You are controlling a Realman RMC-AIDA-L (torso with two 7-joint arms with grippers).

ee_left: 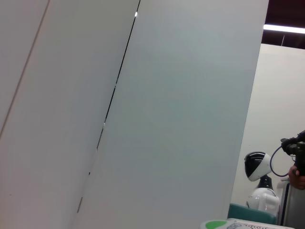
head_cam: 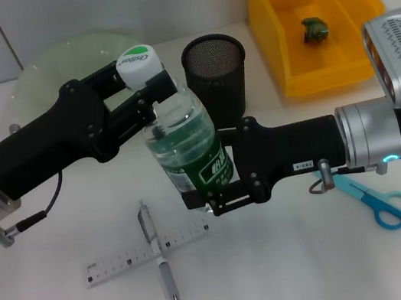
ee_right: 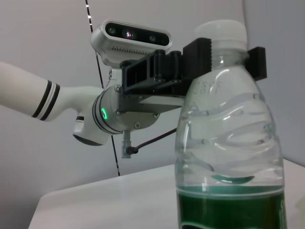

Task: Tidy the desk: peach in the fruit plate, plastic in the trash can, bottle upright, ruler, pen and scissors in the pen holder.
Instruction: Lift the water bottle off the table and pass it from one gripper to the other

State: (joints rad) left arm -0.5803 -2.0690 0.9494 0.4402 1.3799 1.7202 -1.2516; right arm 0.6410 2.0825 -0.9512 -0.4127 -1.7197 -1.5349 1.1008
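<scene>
The clear bottle (head_cam: 183, 141) with a green label and white cap stands nearly upright above the table's middle. My left gripper (head_cam: 145, 88) is shut on its neck just under the cap; the right wrist view shows its black fingers (ee_right: 206, 53) on both sides of the neck of the bottle (ee_right: 228, 143). My right gripper (head_cam: 214, 190) is shut on the bottle's lower body. The ruler (head_cam: 145, 254) and the pen (head_cam: 160, 258) lie crossed near the front. Blue scissors (head_cam: 379, 204) lie under my right arm. The black mesh pen holder (head_cam: 214, 66) stands behind the bottle. The peach is out of view.
A clear glass plate (head_cam: 53, 63) lies at the back left, partly behind my left arm. A yellow bin (head_cam: 288, 49) at the back right holds a small green crumpled object (head_cam: 314, 29). The left wrist view shows only a wall, a distant room and the edge of the bottle's cap.
</scene>
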